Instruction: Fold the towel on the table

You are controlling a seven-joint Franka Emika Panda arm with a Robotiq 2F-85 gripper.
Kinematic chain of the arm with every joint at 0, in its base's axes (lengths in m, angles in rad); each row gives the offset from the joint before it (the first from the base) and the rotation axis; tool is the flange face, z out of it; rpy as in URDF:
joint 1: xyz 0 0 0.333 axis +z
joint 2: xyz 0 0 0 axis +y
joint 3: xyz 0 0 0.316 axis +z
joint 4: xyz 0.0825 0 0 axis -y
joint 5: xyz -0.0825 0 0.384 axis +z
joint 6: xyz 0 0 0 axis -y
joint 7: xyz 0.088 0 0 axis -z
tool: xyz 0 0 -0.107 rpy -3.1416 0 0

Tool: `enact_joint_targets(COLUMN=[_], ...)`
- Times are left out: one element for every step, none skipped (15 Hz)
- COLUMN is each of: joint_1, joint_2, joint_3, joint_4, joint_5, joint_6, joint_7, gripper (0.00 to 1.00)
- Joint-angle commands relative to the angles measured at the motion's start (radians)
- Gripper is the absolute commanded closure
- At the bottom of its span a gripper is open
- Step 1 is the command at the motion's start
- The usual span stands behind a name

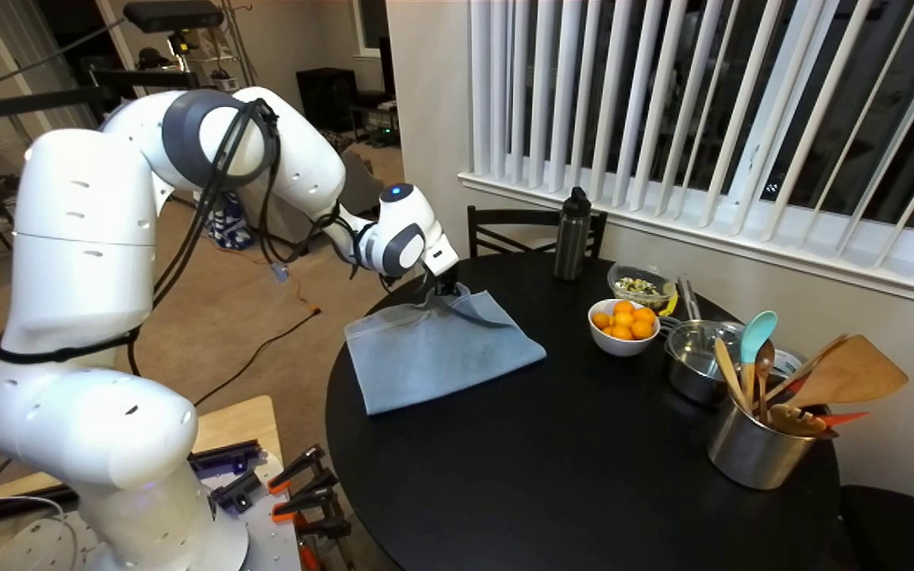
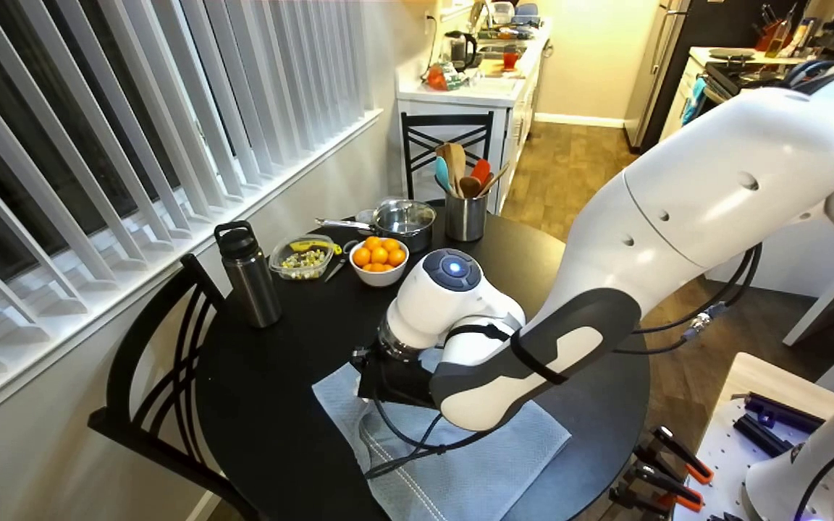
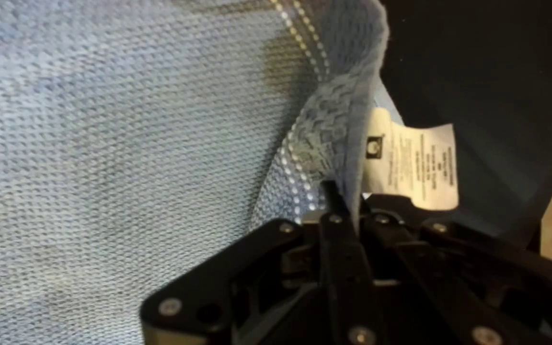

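Observation:
The pale grey-blue towel (image 1: 445, 357) lies spread over the part of the round black table (image 1: 552, 460) near the arm, and shows in both exterior views. Its far edge is bunched and lifted where my gripper (image 1: 447, 285) comes down on it. In the wrist view the gripper (image 3: 348, 199) is shut on that stitched hem, with the cloth edge pinched between the dark fingers (image 3: 334, 195). A white printed tag (image 3: 415, 163) sticks out beside the pinch, over the black tabletop. In an exterior view the wrist and hand hide part of the towel (image 2: 482, 456).
Past the towel stand a metal bottle (image 1: 573, 238), a white bowl (image 1: 622, 346) of oranges, a clear food container (image 1: 641, 287), a pot (image 1: 695, 373) and a steel utensil holder (image 1: 758, 452). A black chair (image 2: 142, 391) sits against the table edge.

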Motion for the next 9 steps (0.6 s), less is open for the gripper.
enact_joint_targets(joint_1=[-0.023,-0.025,-0.029,-0.033,-0.040,-0.051,-0.058,-0.064,-0.070], joint_2=[0.059,0.073,0.086,0.104,0.118,0.133,0.145,0.155,0.165], joint_3=[0.030,0.035,0.041,0.046,0.056,0.064,0.070,0.074,0.077], joint_4=[0.089,0.109,0.127,0.147,0.165,0.178,0.190,0.199,0.208], joint_5=[-0.017,-0.016,-0.013,-0.011,-0.006,-0.003,-0.001,-0.001,0.000], joint_6=[0.005,0.007,0.009,0.007,0.007,0.010,0.009,0.012,0.013], joint_7=[0.010,0.006,0.002,0.001,-0.005,-0.010,-0.013,-0.014,-0.014], gripper=[0.97,0.97,0.97,0.97,0.97,0.97,0.97,0.97,0.97])
